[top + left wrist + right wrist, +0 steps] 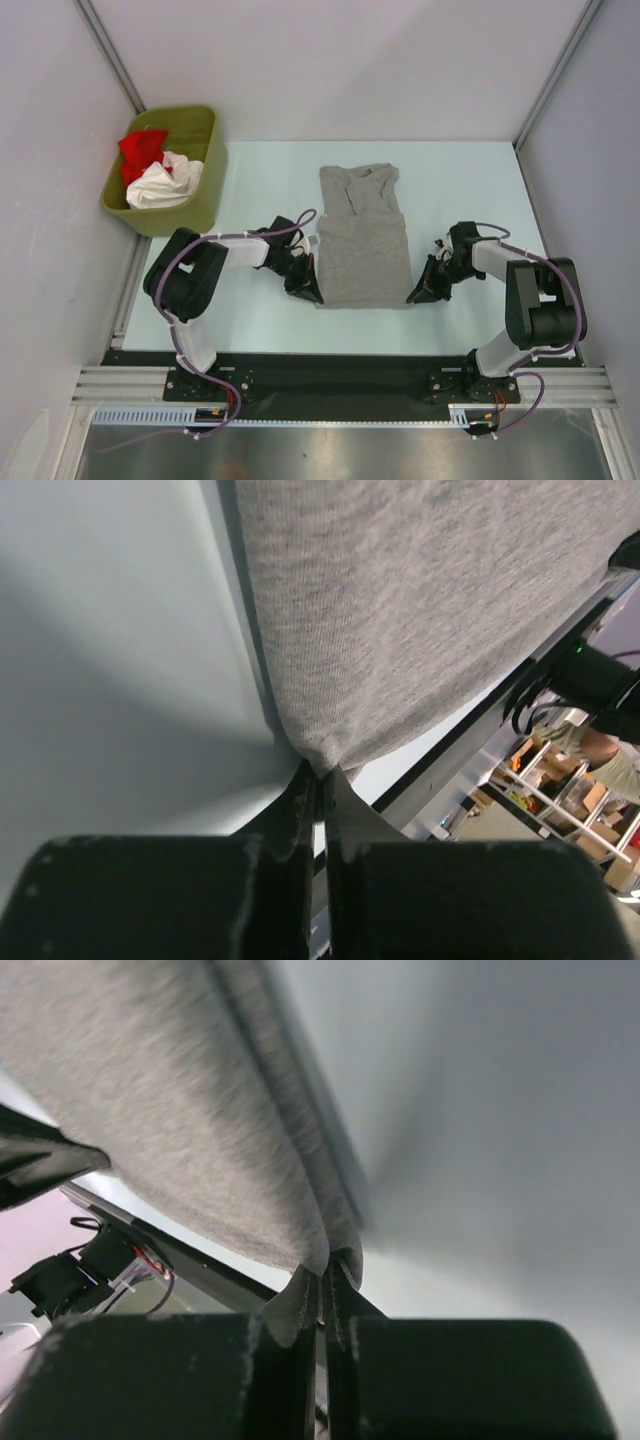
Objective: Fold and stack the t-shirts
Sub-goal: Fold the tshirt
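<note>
At the far left corner of the pale counter (470, 180) stands an olive-green plastic bin (207, 198). Inside it, a crumpled red t-shirt (143, 150) lies toward the back and a bunched white t-shirt (163, 185) lies in front of it, the two touching.

To the right of the bin, the left hand (308, 292) reaches in low over the counter. In the left wrist view its two fingers are pressed together with no gap, pinching the corner of a heather-grey cotton t-shirt (420, 610); the fabric gathers into a point right where the left hand (320, 780) nips it.

The heather-grey cotton t-shirt (362, 255) lies flat in the middle of the counter, well apart from the bin. It is folded into a narrow upright oblong, rumpled at its far end and smooth at the near end. The left hand holds its near left corner.

At the near right corner sits the right hand (418, 295). In the right wrist view its fingers are likewise closed tight, and the right hand (325, 1275) grips a doubled edge of the grey cloth (150, 1110), which rises from the fingertips in two layers.
</note>
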You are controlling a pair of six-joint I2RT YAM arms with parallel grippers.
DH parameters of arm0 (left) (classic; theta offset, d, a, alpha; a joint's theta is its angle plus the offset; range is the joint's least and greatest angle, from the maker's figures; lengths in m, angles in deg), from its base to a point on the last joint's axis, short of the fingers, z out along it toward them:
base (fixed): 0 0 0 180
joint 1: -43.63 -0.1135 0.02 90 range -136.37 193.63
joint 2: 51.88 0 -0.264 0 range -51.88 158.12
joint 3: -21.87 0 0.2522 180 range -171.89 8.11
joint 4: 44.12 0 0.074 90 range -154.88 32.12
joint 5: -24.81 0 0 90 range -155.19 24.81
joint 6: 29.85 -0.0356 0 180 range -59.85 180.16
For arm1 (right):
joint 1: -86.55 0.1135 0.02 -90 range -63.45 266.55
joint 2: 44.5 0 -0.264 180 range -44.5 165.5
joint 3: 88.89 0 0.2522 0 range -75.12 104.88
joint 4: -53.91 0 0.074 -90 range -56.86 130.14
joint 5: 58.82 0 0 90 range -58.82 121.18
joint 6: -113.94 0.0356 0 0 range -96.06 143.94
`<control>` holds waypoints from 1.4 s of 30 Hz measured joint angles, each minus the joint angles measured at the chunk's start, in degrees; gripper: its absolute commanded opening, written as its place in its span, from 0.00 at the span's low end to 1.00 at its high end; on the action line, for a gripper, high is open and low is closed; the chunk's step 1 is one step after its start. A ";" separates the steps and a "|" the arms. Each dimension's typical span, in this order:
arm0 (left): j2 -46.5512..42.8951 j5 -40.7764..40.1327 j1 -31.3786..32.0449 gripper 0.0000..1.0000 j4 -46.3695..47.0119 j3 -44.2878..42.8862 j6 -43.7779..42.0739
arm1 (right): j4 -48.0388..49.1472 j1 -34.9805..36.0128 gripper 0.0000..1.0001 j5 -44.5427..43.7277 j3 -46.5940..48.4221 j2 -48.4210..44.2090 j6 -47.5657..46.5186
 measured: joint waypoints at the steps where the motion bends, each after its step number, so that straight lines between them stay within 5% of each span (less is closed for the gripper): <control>1: -0.42 0.17 0.24 0.18 -0.24 0.61 -0.11 | -0.83 -0.09 0.12 -0.15 -0.61 0.31 0.17; 5: -2.36 -0.83 0.72 0.43 -3.78 0.83 -2.10 | -4.46 -1.11 0.45 -1.77 1.01 0.61 -0.15; 10: -5.03 -4.28 -1.03 0.50 -9.07 -4.24 -4.17 | -6.71 -2.36 0.60 -3.93 11.69 1.33 -2.99; 15: -3.74 -7.39 -4.96 0.51 -9.05 -14.29 -5.22 | -2.58 -2.56 0.59 -3.61 26.36 10.34 -4.39; 18: 1.57 -10.01 -6.64 0.48 -6.64 -21.84 -5.38 | -0.48 -2.54 0.47 -3.34 33.51 18.10 -4.48; 21: 8.57 -11.34 -7.39 0.34 -4.39 -28.00 -4.85 | 0.11 -2.43 0.27 -2.95 38.47 24.15 -3.98; 24: 14.10 -11.61 -7.39 0.30 -3.30 -31.69 -3.91 | 0.07 -2.23 0.27 -2.97 39.93 26.25 -2.97; 28: 14.47 -11.67 -7.28 0.35 -3.30 -31.21 -2.45 | -0.96 -1.86 0.40 -3.19 39.71 25.57 -2.49; 34: 3.82 -10.95 -6.91 0.47 -0.94 -18.21 0.48 | -1.95 -2.27 0.70 -3.17 30.67 16.15 -1.27; 42: -19.21 -9.73 -4.11 0.64 11.85 14.10 21.29 | 1.05 -2.54 0.74 -3.69 1.36 -11.98 10.21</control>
